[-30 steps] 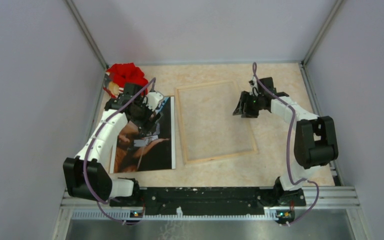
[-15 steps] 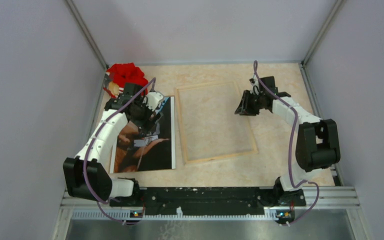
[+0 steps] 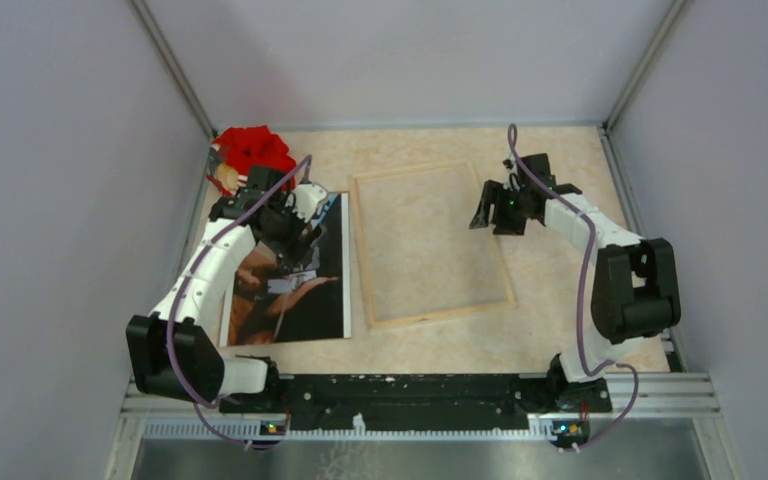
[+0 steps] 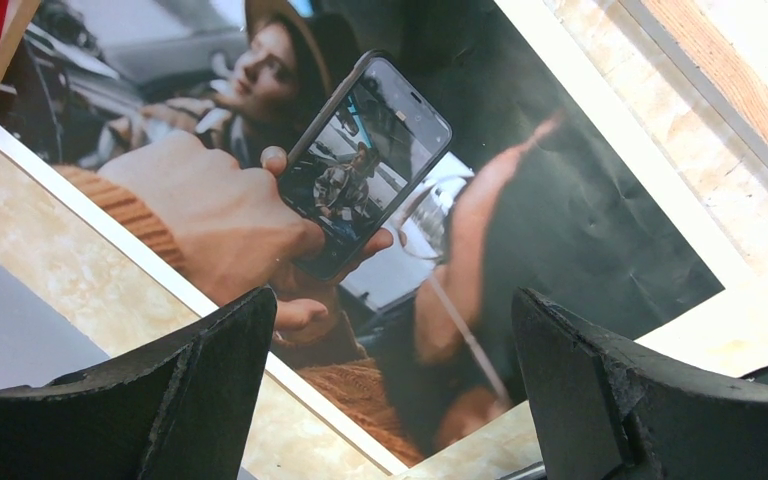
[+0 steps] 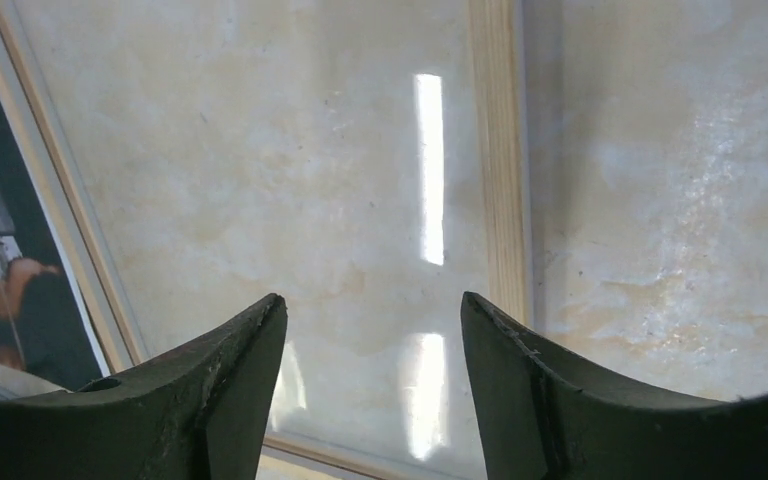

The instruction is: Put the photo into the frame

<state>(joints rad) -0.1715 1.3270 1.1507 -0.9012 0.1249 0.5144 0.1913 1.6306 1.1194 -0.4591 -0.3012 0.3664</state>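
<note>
left gripper [image 4: 390,310] spread wide, empty | photo [image 4: 520,220] flat directly beneath it, long axis near-to-far | frame [image 3: 440,313] just to its right, parallel | right gripper [image 5: 372,305] parted over frame's right rail, empty | left arm nearer photo; fingertip contact unclear

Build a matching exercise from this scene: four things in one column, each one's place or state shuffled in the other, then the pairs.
Things
1. photo
2. frame
3. red bundle
4. right gripper

Places and states
A. in the far left corner of the table
B. above the frame's right rail, jaws apart, holding nothing
C. flat, picture side up, left of the frame
D. flat at mid-table, wooden rails up, no picture in it

Pairs: 1-C, 2-D, 3-A, 4-B
</note>
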